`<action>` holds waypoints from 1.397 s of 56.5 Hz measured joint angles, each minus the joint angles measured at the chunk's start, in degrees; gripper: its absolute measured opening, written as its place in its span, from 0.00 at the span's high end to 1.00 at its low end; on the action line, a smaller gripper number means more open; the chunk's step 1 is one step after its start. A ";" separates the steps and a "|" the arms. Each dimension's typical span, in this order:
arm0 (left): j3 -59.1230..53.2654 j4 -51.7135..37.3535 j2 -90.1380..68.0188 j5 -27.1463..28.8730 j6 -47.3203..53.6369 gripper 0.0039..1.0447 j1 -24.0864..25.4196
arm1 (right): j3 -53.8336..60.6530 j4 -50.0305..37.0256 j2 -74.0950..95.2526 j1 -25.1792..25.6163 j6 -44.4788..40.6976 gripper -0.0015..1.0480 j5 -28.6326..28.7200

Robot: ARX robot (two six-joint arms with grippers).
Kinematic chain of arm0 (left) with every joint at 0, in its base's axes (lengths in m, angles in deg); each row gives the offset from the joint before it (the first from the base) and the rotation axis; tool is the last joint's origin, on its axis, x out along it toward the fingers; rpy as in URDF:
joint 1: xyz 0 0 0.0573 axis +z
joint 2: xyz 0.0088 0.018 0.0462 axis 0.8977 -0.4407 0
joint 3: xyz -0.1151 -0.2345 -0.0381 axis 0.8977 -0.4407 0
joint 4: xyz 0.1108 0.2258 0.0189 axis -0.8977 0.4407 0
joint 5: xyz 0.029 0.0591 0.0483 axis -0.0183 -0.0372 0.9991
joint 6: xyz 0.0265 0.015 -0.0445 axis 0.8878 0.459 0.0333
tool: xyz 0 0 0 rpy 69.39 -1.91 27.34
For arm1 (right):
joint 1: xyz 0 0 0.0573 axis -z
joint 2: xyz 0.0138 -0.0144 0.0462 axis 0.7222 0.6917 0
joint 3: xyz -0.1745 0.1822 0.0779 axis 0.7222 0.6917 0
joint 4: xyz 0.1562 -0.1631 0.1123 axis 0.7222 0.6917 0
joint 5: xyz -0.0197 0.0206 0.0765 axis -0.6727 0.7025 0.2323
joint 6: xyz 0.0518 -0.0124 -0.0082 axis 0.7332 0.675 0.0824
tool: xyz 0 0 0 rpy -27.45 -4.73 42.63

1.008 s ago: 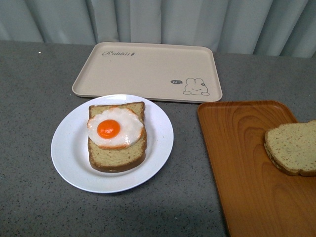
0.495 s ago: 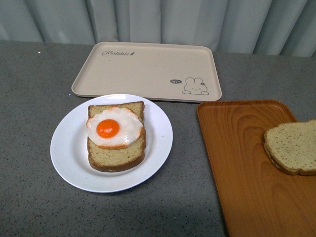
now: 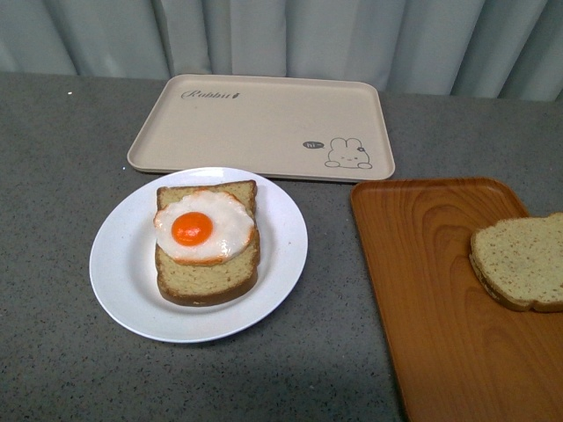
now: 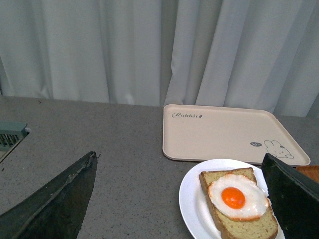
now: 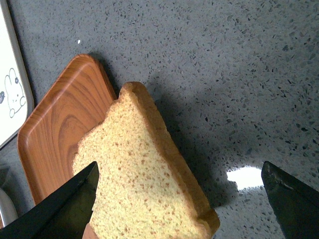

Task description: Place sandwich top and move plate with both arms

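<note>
sandwich top (image 3: 519, 262) lies on the orange wood-grain tray (image 3: 422, 281), partly over its edge. right gripper (image 5: 178, 168) hovers above it, jaws wide and empty. left gripper (image 4: 178, 158) is equally wide, facing the white plate (image 3: 119, 264) and egg-topped slice (image 3: 207, 251). since earlier frames nothing has moved; pickup not begun.

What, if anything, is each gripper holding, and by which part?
Nothing is held. The right gripper is open over the sandwich top, which lies untouched on the orange tray. The left gripper is open too, with nothing between its fingers.
</note>
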 joint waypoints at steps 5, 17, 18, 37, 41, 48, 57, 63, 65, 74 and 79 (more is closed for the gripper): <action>0.00 0.00 -0.02 0.00 0.00 0.06 0.00 | -1.40 -0.04 1.44 -0.63 1.60 0.09 1.53; 0.00 0.00 -0.02 0.00 0.00 0.06 0.00 | -3.63 -0.07 3.63 -3.89 4.42 0.09 1.79; 0.00 0.00 -0.02 0.00 0.00 0.06 0.00 | -3.63 -0.02 3.80 -4.15 4.61 0.09 1.64; 0.00 0.00 -0.02 0.00 0.00 0.06 0.00 | -3.63 0.22 5.84 -6.34 5.16 0.09 0.39; 0.00 0.00 -0.02 0.00 0.00 0.06 0.00 | -3.63 0.26 5.92 -6.43 5.20 0.10 0.22; 0.00 0.00 -0.02 0.00 0.00 0.06 0.00 | -3.74 0.85 5.92 -6.43 5.07 0.32 -0.35; 0.00 0.00 -0.02 0.00 0.00 0.06 0.00 | -3.85 1.75 5.92 -6.43 5.01 0.57 -0.92; 0.00 0.00 -0.02 0.00 0.00 0.06 0.00 | -3.87 2.01 5.92 -6.43 4.98 0.72 -0.90; 0.00 0.00 -0.02 0.00 0.00 0.06 0.00 | -3.87 2.14 5.92 -6.43 4.98 0.78 -0.81; 0.00 0.00 -0.02 0.00 0.00 0.06 0.00 | -3.91 2.19 5.88 -6.43 4.92 0.97 -0.13; 0.00 0.00 -0.02 0.00 0.00 0.06 0.00 | -3.91 2.21 5.42 -6.43 4.90 0.98 0.66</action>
